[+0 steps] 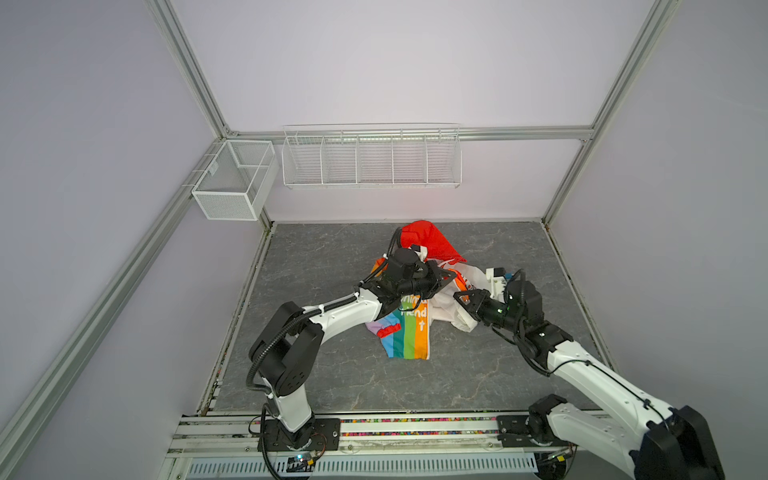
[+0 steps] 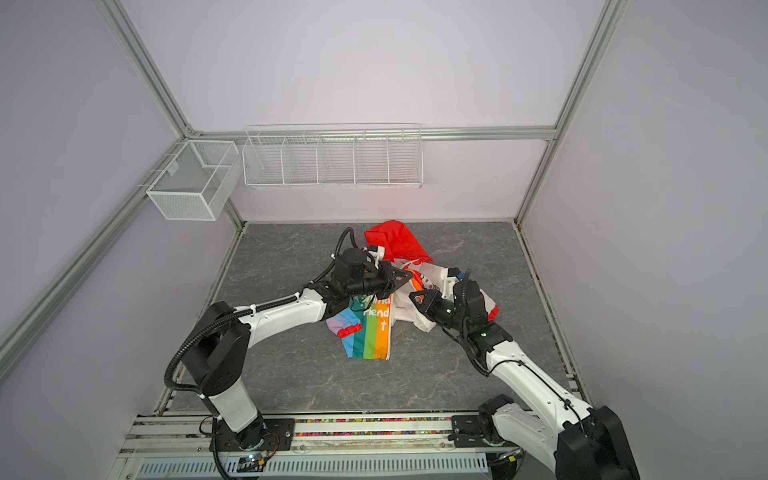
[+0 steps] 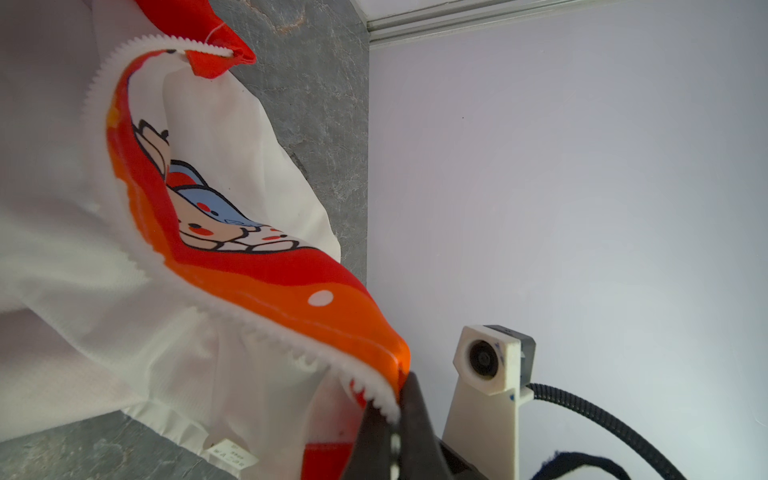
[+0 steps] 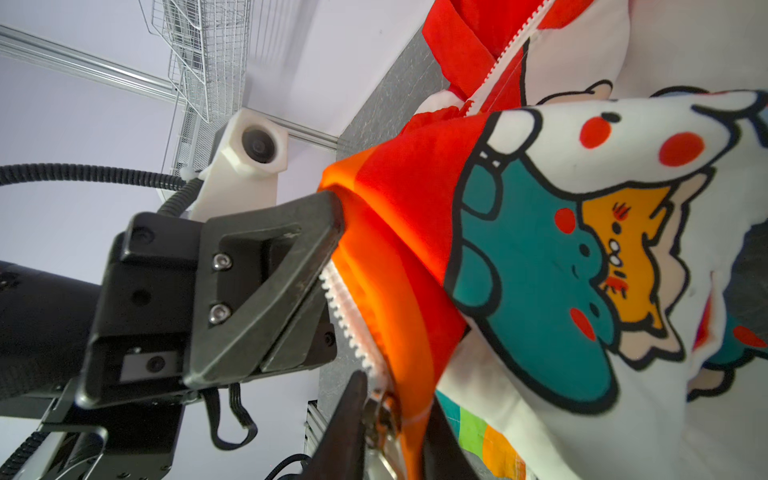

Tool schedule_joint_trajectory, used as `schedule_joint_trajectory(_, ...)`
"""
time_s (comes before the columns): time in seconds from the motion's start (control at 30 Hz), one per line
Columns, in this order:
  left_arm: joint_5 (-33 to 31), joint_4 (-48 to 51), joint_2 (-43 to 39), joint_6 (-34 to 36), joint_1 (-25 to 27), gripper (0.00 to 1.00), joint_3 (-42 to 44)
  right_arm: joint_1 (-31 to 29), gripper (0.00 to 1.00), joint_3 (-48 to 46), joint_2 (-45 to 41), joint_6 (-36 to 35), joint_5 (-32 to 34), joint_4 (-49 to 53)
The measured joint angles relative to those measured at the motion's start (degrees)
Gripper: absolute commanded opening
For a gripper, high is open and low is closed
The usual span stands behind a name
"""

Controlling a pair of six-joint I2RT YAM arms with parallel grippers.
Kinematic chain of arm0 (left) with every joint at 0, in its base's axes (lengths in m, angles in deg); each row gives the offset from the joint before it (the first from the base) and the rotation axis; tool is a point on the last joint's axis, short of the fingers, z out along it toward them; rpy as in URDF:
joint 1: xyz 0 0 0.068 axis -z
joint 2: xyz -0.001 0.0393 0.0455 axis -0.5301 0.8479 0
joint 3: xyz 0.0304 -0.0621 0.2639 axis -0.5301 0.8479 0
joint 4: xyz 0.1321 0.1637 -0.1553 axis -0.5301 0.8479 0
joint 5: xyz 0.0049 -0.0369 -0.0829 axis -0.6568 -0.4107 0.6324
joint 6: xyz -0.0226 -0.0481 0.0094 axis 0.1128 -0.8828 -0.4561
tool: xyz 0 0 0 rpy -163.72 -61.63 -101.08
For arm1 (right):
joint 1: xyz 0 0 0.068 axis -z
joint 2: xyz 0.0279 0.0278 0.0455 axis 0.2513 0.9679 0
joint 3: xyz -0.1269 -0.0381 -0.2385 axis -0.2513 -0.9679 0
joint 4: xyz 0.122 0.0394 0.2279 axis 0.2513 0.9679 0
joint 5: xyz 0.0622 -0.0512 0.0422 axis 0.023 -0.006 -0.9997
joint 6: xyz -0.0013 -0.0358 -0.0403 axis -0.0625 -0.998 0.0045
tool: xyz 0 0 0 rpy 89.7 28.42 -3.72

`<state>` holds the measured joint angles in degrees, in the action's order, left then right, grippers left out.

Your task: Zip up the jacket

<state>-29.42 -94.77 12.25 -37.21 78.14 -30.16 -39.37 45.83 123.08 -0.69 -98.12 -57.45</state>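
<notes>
The jacket [image 1: 409,336] [image 2: 370,336] lies crumpled in the middle of the grey table, with its rainbow half toward the front and its red hood [image 1: 428,241] toward the back. My left gripper [image 1: 451,276] [image 2: 409,277] [image 3: 397,399] is shut on the orange front edge with the white zipper teeth [image 3: 291,345], and holds it lifted. Just below it my right gripper [image 1: 459,298] [image 2: 414,297] [image 4: 395,399] is part open around the metal zipper slider [image 4: 380,415] and the orange edge beside it. The white cartoon half [image 4: 561,257] hangs to the side.
A long white wire rack [image 1: 372,160] hangs on the back wall and a mesh basket [image 1: 232,178] on the left wall. Aluminium frame posts mark the corners. The grey table [image 1: 332,374] extends around the jacket. The two grippers sit very close together.
</notes>
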Motion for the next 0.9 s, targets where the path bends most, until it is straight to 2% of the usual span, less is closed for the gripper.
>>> schedule_joint_trajectory(0.5,0.0,-0.09,0.0,-0.04,-0.11,0.0,0.0,0.0,0.29,-0.96,-2.23,0.02,-0.31,1.51)
schedule_joint_trajectory(0.67,-0.04,-0.46,0.0,-0.2,-0.26,0.0,0.0,0.0,0.36,-1.55,-3.3,0.02,-0.31,2.49)
schedule_joint_trajectory(0.9,-0.04,-0.48,0.0,-0.2,-0.37,0.0,0.0,0.0,0.34,-1.88,-3.41,0.04,-0.31,3.21)
